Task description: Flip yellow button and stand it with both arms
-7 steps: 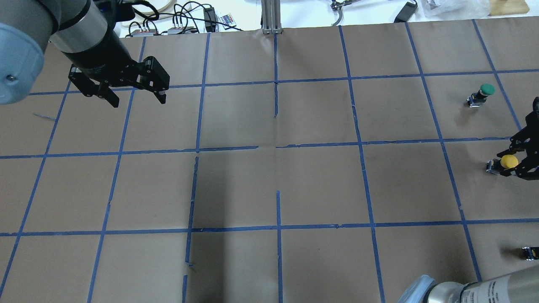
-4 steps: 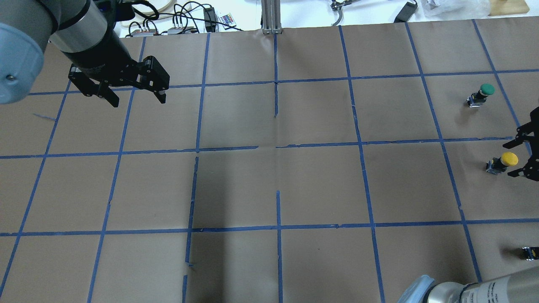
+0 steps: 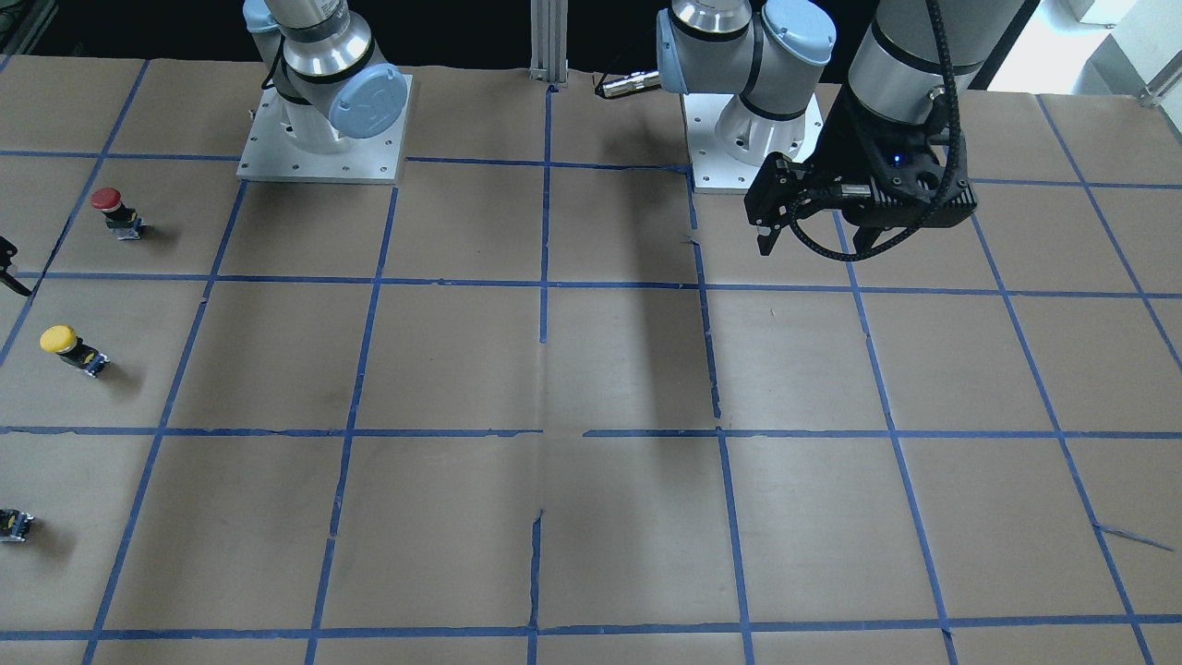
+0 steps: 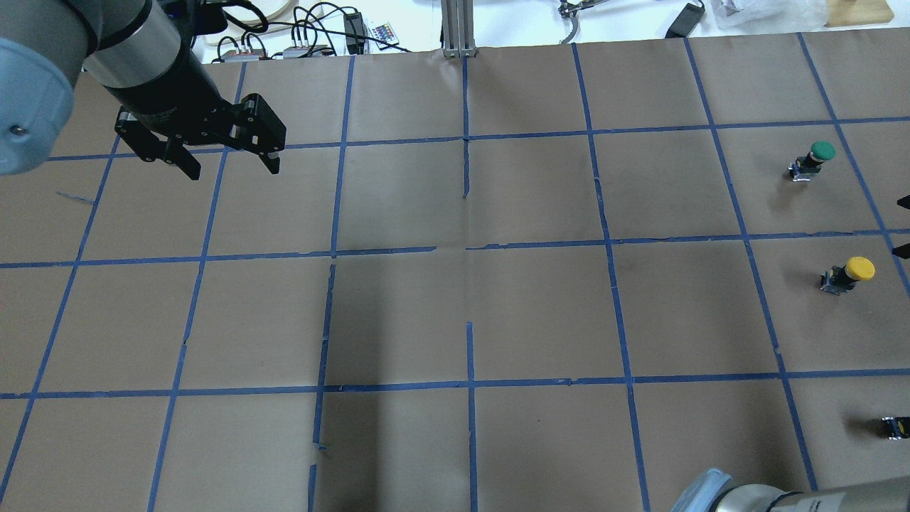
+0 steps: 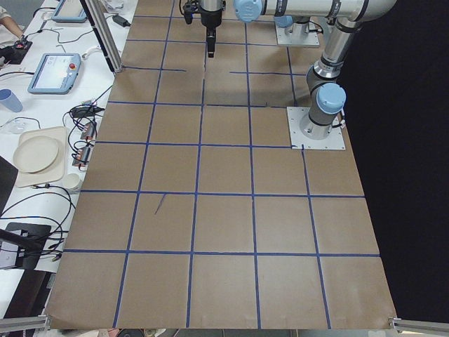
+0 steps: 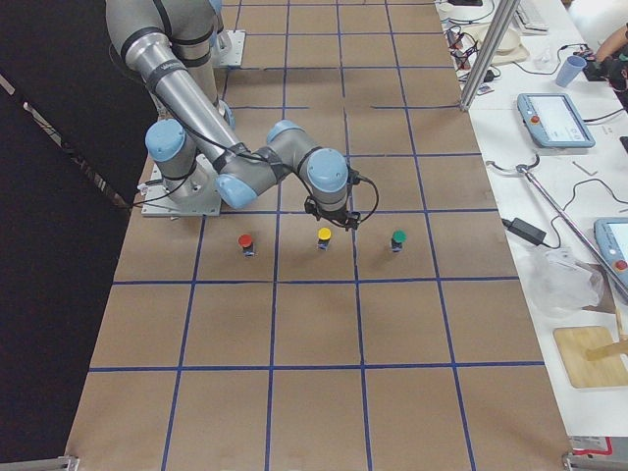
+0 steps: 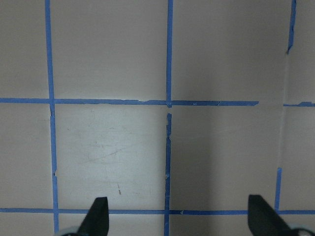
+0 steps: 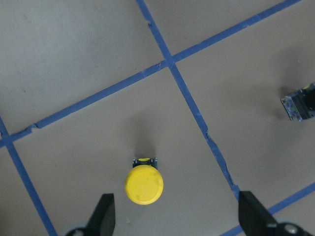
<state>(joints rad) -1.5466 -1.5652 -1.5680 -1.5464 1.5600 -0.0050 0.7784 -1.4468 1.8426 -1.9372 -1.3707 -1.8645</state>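
The table (image 4: 540,313) is covered with matt brown paper, faintly creased and scuffed, crossed by strips of blue tape (image 4: 398,387) with ragged, torn edges in places. The yellow button (image 8: 143,184) has a smooth plastic cap with a dull sheen above a dark plastic block. The left arm (image 3: 910,55) and right arm (image 6: 186,93) are smooth satin-silver metal with glossy light-blue joint caps (image 3: 369,102), and the left gripper (image 4: 234,171) and right gripper (image 8: 179,216) look matt black.

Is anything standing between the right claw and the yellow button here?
Nothing visible does. In the right wrist view the yellow button stands cap-up just beyond the open right claw, with only bare table paper around it.
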